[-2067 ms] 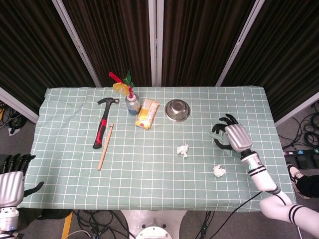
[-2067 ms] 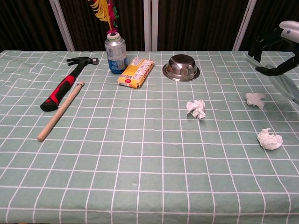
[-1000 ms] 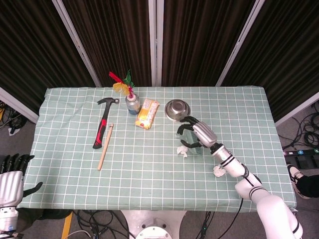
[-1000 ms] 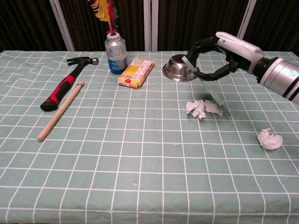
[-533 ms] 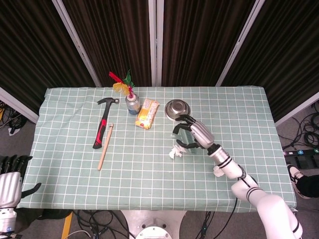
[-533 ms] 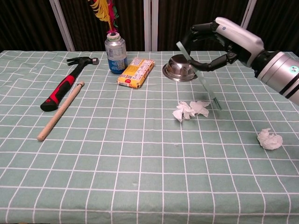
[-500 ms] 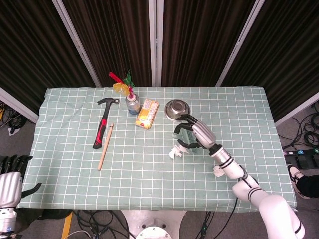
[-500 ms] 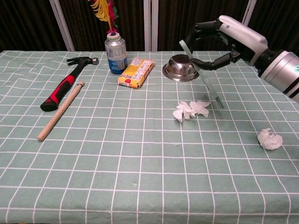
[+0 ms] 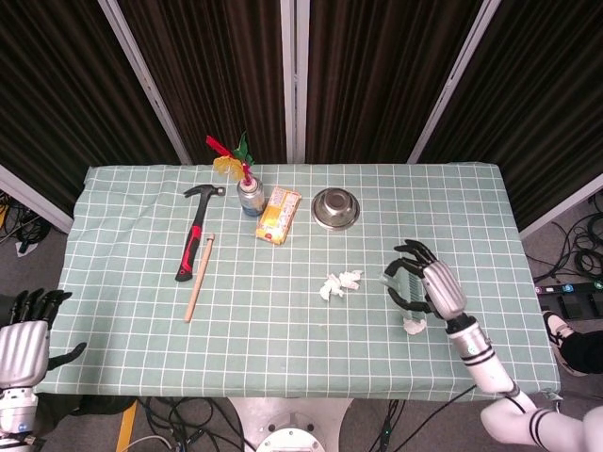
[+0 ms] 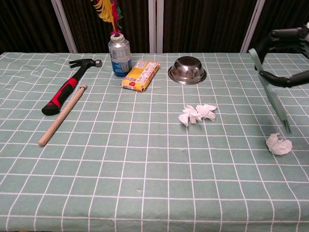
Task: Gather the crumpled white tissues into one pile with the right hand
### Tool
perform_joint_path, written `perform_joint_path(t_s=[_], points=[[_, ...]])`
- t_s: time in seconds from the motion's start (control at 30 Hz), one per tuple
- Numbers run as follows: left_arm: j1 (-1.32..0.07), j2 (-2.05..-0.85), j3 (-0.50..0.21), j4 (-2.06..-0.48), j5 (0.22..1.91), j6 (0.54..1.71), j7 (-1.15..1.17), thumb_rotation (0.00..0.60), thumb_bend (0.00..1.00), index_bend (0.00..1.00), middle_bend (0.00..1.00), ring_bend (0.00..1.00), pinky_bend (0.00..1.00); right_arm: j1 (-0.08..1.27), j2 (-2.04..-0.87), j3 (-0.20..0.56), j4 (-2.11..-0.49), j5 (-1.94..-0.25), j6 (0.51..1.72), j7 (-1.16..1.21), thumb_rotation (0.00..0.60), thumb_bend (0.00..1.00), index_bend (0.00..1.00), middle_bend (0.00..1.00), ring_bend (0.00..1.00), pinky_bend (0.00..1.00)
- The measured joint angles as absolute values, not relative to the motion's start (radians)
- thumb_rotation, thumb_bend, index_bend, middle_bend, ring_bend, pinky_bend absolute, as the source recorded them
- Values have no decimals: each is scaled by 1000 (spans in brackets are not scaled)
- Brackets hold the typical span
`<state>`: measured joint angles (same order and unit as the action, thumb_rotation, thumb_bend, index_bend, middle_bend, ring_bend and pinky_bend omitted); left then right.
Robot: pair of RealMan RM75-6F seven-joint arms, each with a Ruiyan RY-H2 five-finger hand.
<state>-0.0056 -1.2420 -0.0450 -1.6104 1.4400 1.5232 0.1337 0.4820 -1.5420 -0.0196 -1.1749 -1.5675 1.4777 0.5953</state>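
Two crumpled white tissues [image 9: 339,282] [image 10: 197,114] lie touching each other near the middle of the green checked cloth. A third tissue [image 9: 414,325] [image 10: 278,144] lies alone at the front right. My right hand [image 9: 429,287] [image 10: 287,53] hovers just behind and above that lone tissue and grips a pale green flat scraper [image 10: 273,99] [image 9: 400,282]. The scraper's blade slants down, with its tip just above the tissue. My left hand [image 9: 24,344] hangs off the table's front left corner, fingers spread and holding nothing.
A red and black hammer [image 9: 196,235] and a wooden stick [image 9: 199,276] lie at the left. At the back stand a can with coloured feathers [image 9: 250,196], a yellow packet [image 9: 278,215] and a steel bowl [image 9: 336,207]. The table's right edge is close to my right hand.
My right hand pushed one tissue leftward against the other with the scraper, then swung right and forward to the lone tissue. The left hand stayed put.
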Motion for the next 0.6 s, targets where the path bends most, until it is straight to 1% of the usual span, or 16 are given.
perform_joint_path(t_s=[0.1,0.23,0.4,0.6], points=[[-9,-1239,-44,-1611,1442,1519,126,600,116,195,170,92,68,411,-1515,-41,-1234,-1541,1486,538,600,593,598,599,204,106],[-10,-1239,-41,-1612,1446,1517,117,600,115,195,169,92,68,362,-1520,-54,-1254,-1526,1493,493,600,608,600,599,204,84],[-9,-1238,-38,-1612,1447,1517,110,600,116,195,169,92,68,345,-1582,-40,-1234,-1525,1498,440,600,628,601,604,207,70],[-6,-1237,-35,-1614,1448,1519,103,600,115,195,169,92,68,358,-1679,5,-1201,-1518,1467,354,600,636,600,607,213,58]])
